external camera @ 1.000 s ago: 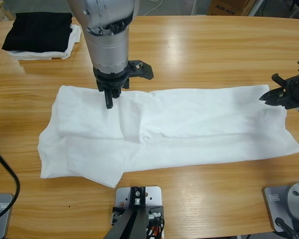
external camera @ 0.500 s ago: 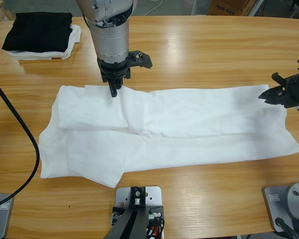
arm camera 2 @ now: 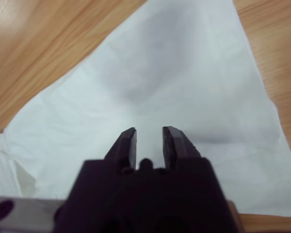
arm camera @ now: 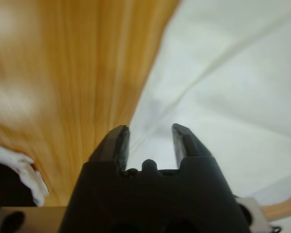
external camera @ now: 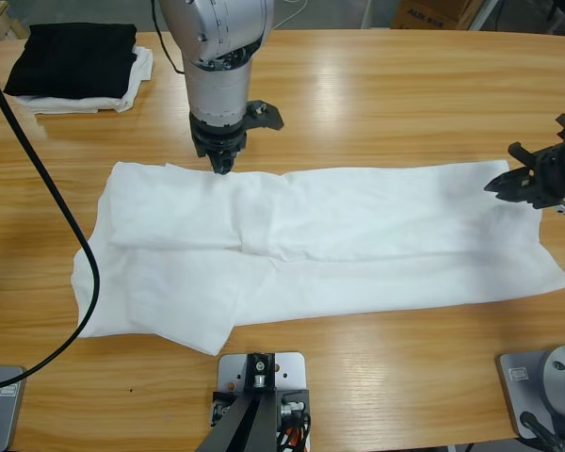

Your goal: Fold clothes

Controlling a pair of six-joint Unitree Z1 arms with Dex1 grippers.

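T-shirt: folded lengthwise into a long strip, table bare around it.
Left tool: spread, at the far hem.
Right tool: spread, over the right end.

The left arm is reaching down from the far side, its left tool pointing straight down with jaws parted. The right tool is coming in from the right edge, jaws apart, pointing left.
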